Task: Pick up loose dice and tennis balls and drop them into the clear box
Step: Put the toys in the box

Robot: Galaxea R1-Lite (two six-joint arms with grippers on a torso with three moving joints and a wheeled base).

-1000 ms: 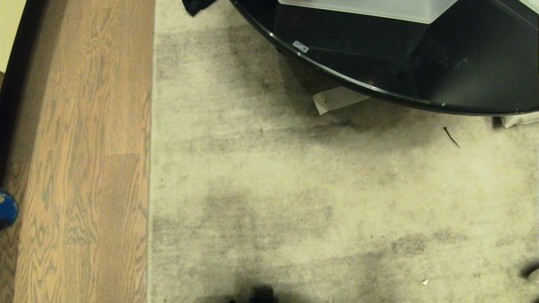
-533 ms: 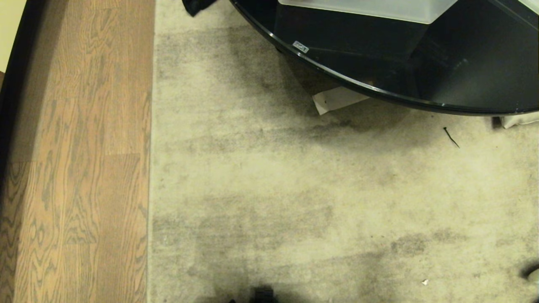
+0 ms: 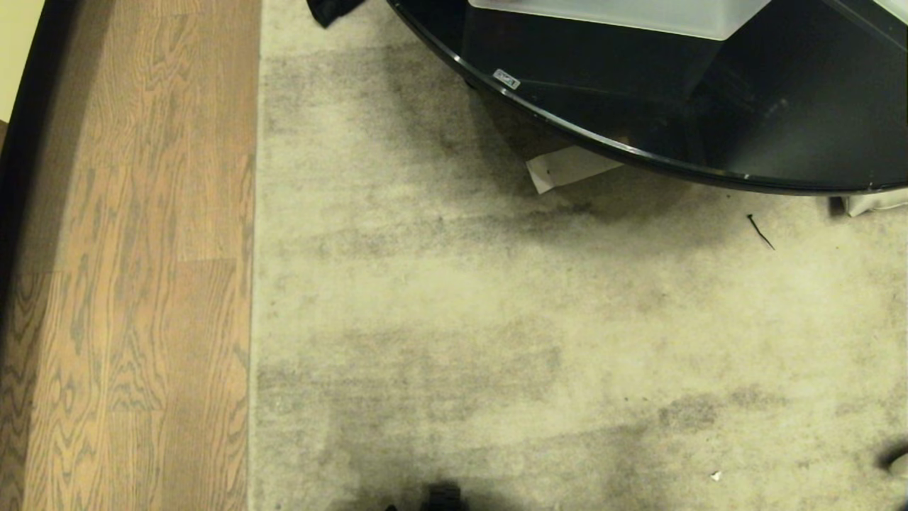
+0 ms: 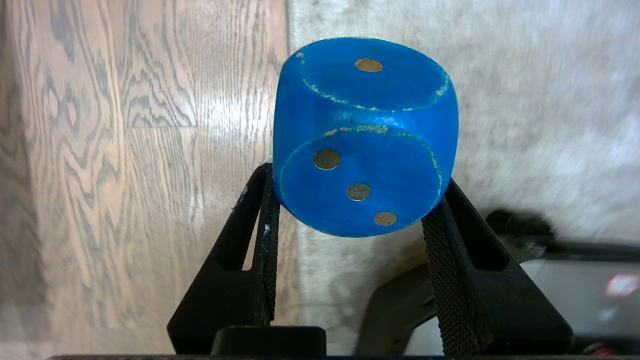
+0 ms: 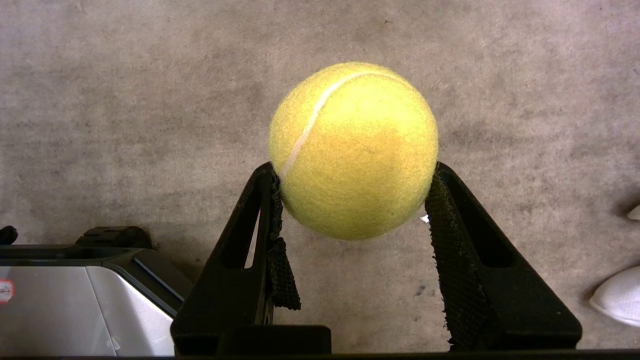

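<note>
A blue die (image 4: 365,135) with brownish pips sits clamped in my left gripper (image 4: 356,195), held above the seam between wood floor and rug. My right gripper (image 5: 352,195) is shut on a yellow-green tennis ball (image 5: 353,148), hanging over the rug. Neither arm shows in the head view. The clear box (image 3: 617,15) stands on the black round table (image 3: 709,92) at the top edge of the head view; only its near wall shows.
A grey-beige rug (image 3: 532,319) fills most of the floor, with wood flooring (image 3: 135,248) along its left. White paper (image 3: 567,167) pokes out from under the table edge. My base (image 5: 75,300) shows beside the right gripper. A white shoe tip (image 5: 620,295) lies nearby.
The blue die was visible at the head view's left edge a second ago and has since left that view. Rug, table and box have not shifted.
</note>
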